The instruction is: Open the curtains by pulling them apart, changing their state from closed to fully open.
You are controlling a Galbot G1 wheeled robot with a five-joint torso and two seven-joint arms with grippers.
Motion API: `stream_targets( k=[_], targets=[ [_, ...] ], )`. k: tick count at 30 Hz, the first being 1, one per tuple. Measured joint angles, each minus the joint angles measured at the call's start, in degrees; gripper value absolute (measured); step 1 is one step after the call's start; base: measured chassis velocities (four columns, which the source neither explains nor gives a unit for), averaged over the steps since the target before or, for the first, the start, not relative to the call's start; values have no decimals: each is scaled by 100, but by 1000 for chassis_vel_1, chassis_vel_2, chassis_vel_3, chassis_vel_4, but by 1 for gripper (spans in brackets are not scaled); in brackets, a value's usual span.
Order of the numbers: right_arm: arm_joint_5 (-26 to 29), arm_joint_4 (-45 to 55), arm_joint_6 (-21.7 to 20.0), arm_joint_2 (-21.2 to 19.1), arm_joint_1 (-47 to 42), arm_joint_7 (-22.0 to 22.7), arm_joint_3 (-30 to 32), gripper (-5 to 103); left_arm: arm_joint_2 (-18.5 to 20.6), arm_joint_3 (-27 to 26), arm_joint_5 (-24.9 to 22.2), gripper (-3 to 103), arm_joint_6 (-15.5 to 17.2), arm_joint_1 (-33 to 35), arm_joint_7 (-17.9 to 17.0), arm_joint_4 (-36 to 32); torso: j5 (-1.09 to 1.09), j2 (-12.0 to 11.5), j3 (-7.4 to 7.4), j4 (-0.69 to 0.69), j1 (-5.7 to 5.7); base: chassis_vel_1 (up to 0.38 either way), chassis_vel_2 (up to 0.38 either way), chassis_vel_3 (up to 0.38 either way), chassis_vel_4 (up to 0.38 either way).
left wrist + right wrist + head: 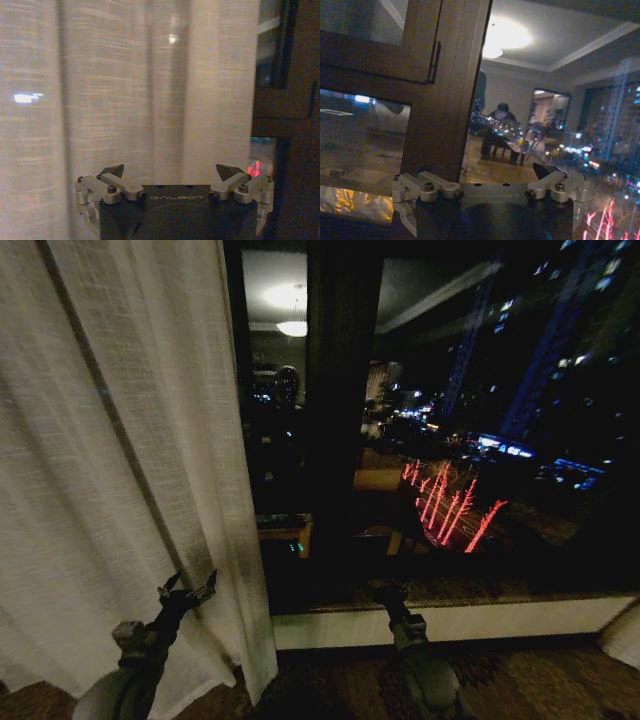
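At window's left side, sheer curtain (110,470) bunched aside — glass (480,420) bare; left end effector (187,592) spread wide, empty, at curtain edge; right end effector (490,180) spread, empty — left panel likely next.

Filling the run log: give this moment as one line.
left end effector: open, at sheer curtain edge | right end effector: open, facing window frame | window uncovered beside curtain

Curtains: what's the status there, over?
Left gripper open, against the sheer curtain. Right gripper open, facing the window frame. Glass uncovered at centre. Nothing in the way.
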Motion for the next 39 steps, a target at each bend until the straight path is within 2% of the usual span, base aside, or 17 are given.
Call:
stream_targets(
  k=[1, 6, 7, 9, 12, 19, 23, 26, 27, 30, 33, 37, 39],
  targets=[
    [0, 0, 0, 0, 0, 0, 0, 100, 0, 0, 0, 100, 0, 0, 0, 0, 0, 0, 0, 0, 0, 0, 0, 0, 0],
    [-12, -35, -6, -2, 52, 34, 50, 100, 628, 649, -550, 100, 297, -466, -456, 40, -1, 0, 0, 0, 0, 0, 0, 0, 0],
    [-12, -35, -6, -2, 52, 34, 50, 100, 628, 649, -550, 100, 297, -466, -456, 40, -1, 0, 0, 0, 0, 0, 0, 0, 0],
    [-9, -62, -4, 7, 55, 43, 101, 100, 805, 900, -651, 100, 310, -697, -759, 165, -2, 0, 0, -1, 0, 0, 0, 0, 0],
    [-4, -101, 18, 33, 44, 70, 181, 100, 999, 1190, -737, 100, 301, -1107, -1026, 423, -1, 0, 0, -2, 0, 0, 0, 0, 0],
    [8, -180, 107, 108, 64, 138, 246, 100, 1038, 1538, -733, 100, 300, -1579, -1092, 688, 0, 0, 0, 0, 0, 0, 0, 0, 0],
    [11, -230, 118, 118, 129, 167, 264, 100, 968, 1846, -668, 101, 288, -1878, -1255, 886, -1, 0, 0, -1, 0, 0, 0, 0, 0],
    [14, -260, 115, 121, 184, 177, 267, 100, 885, 1975, -577, 86, 279, -2013, -1311, 971, -1, 0, 0, -2, 0, 0, 0, 0, 0],
    [14, -260, 115, 121, 184, 177, 267, 100, 885, 1975, -577, 86, 279, -2013, -1311, 971, -1, 0, 0, -2, 0, 0, 0, 0, 0],
    [16, -261, 44, 125, 215, 179, 254, 100, 857, 2015, -555, 70, 280, -2060, -1388, 1017, -1, 0, -1, 0, 0, 0, 0, 0, 0],
    [26, -228, -66, 135, 222, 178, 214, 100, 847, 2009, -547, 64, 280, -2076, -1398, 1037, -1, 0, 0, -1, 0, 0, 0, 0, 0],
    [30, -161, -216, 185, 261, 173, 137, 100, 840, 1951, -546, 43, 284, -2079, -1399, 1037, -1, 0, -1, 0, 0, 0, 0, 0, 0],
    [30, -157, -227, 195, 268, 171, 128, 100, 843, 1943, -546, 43, 286, -2078, -1399, 1035, -1, -1, -1, 0, 0, 0, 0, 0, 0]
  ],
)
